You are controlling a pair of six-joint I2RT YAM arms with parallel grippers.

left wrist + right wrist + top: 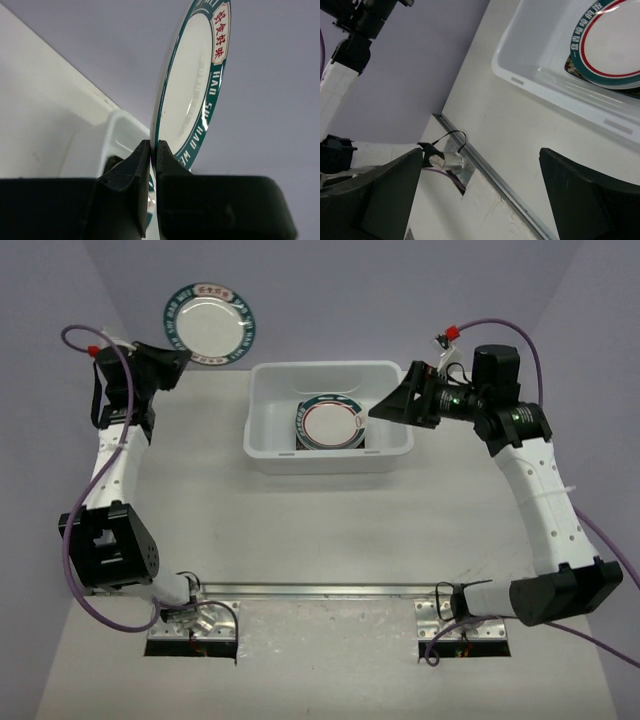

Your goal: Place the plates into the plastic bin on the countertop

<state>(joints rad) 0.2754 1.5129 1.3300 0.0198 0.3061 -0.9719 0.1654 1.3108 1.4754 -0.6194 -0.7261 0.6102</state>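
Note:
My left gripper (178, 358) is shut on the rim of a round white plate with a teal rim and red characters (209, 323). It holds the plate raised at the far left, to the left of the white plastic bin (270, 445). In the left wrist view the plate (187, 90) stands on edge between my fingers (132, 170). The bin holds a stack of plates: a round one with a teal rim and red ring (328, 423) lies on top, with a dark plate under it (570, 65). My right gripper (385, 406) is open and empty over the bin's right end.
A metal rail (320, 590) runs along the near edge of the off-white countertop (320, 530), between the two arm bases. Purple walls enclose the back and both sides.

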